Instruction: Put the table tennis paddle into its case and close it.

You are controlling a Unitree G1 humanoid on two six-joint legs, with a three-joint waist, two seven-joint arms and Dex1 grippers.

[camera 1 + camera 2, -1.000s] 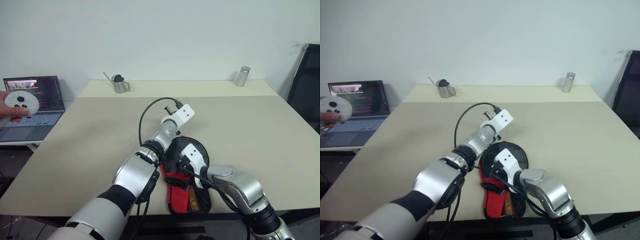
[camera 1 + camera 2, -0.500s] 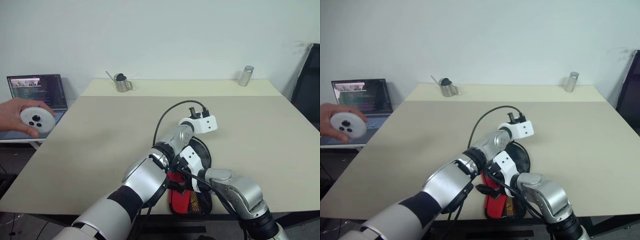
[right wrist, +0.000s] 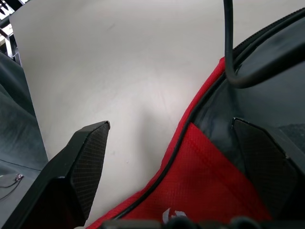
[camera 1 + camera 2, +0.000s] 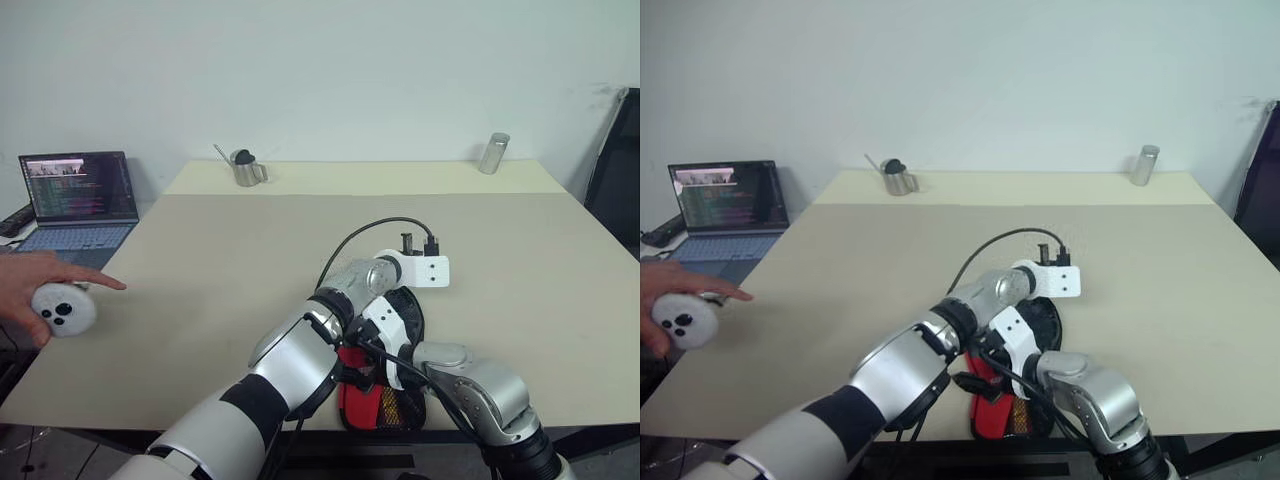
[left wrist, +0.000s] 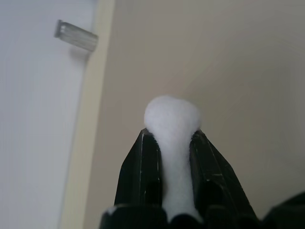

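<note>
Item one: we find the case (image 4: 385,385), black above and red below, lying flat near the front edge of the table (image 4: 200,270), largely covered by both arms. We cannot make out the paddle anywhere, so we cannot tell where it is.

Item two: the small white plush charm (image 5: 172,124) sits clenched between the two black fingers (image 5: 143,167) of the left gripper (image 5: 172,136), its rounded end poking out past the tips. In the head views the left wrist reaches across over the round black end of the case.

Item three: the right gripper (image 3: 178,138) hangs over the case's edge with its jaws spread wide, grasping nothing. One finger (image 3: 90,157) stands above bare tabletop; the other is above the dark fabric, with the red part and the zipper edge between them.

Item four, surroundings: a small steel pitcher (image 4: 242,168) and a steel cylinder (image 4: 493,153) stand well apart along the far edge of the table. An open laptop (image 4: 78,200) sits on a side surface to the left. A person's hand (image 4: 35,290) holds a round white controller (image 4: 63,308) at the table's left edge.
</note>
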